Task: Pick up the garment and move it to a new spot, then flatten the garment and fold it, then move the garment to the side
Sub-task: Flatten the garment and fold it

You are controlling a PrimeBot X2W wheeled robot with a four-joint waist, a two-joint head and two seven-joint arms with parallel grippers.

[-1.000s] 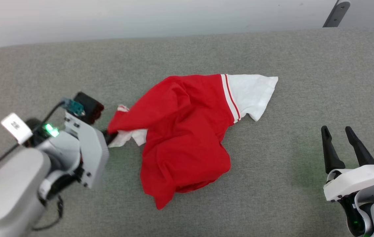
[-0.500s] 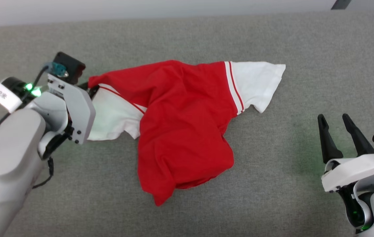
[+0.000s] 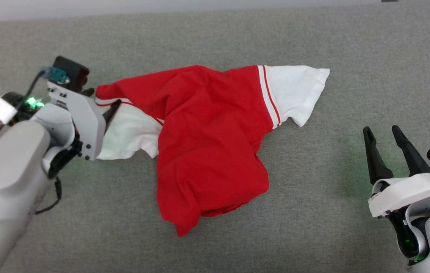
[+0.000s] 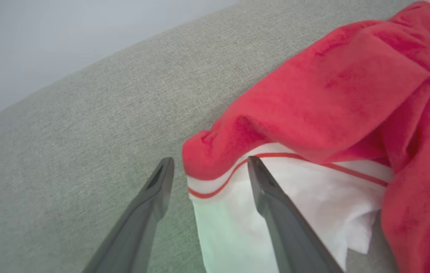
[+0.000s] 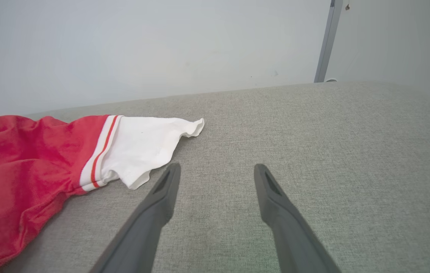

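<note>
flattening stage, seemingly unfinished. the garment (image 3: 211,144) lies rumpled on the grey cushion (image 3: 313,197), one white sleeve spread, the other part-covered. my left gripper (image 4: 210,161) stands open astride that covered sleeve's seam; my right gripper (image 3: 381,131) rests open, well apart. folding and moving aside are not yet done.
</note>
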